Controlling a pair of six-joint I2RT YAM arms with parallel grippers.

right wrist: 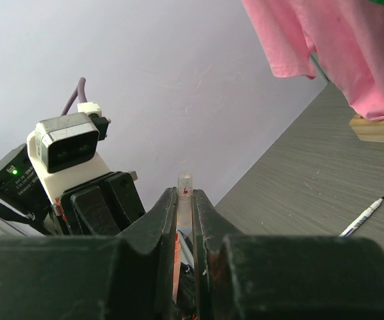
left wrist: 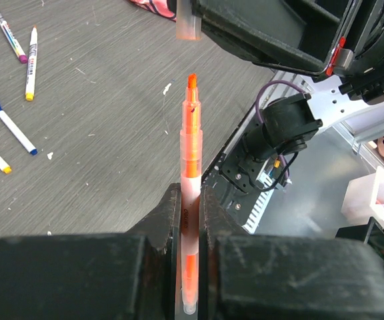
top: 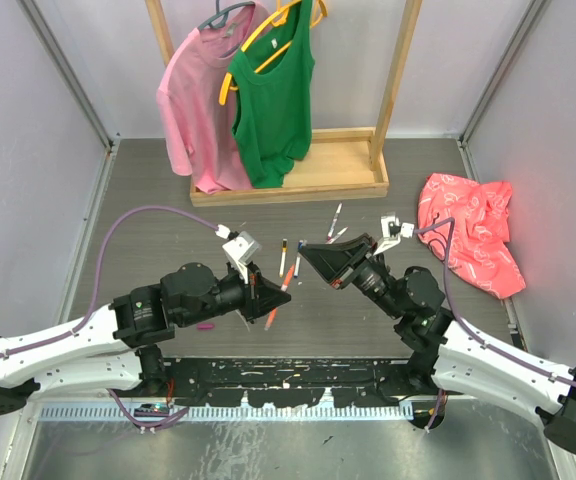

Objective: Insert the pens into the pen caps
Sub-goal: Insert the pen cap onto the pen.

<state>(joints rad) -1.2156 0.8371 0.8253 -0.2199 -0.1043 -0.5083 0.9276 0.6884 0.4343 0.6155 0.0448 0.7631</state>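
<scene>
My left gripper [top: 267, 291] [left wrist: 191, 195] is shut on an orange pen [left wrist: 191, 143] [top: 272, 318], held off the table with its bare tip pointing at the right gripper. My right gripper [top: 304, 254] [right wrist: 185, 195] is shut on a pale orange translucent cap [right wrist: 185, 185] [left wrist: 189, 21], whose end sticks out past the fingertips. In the left wrist view the cap hangs a short gap beyond the pen tip, roughly in line with it. Several other pens [top: 335, 218] [left wrist: 9, 131] lie on the table beyond the grippers. A magenta cap [top: 205, 326] lies near the left arm.
A wooden clothes rack base [top: 288, 182] stands at the back with a pink T-shirt [top: 196, 95] and a green tank top [top: 274, 100] hanging on it. A red cloth [top: 473, 228] lies at the right. Grey walls close both sides.
</scene>
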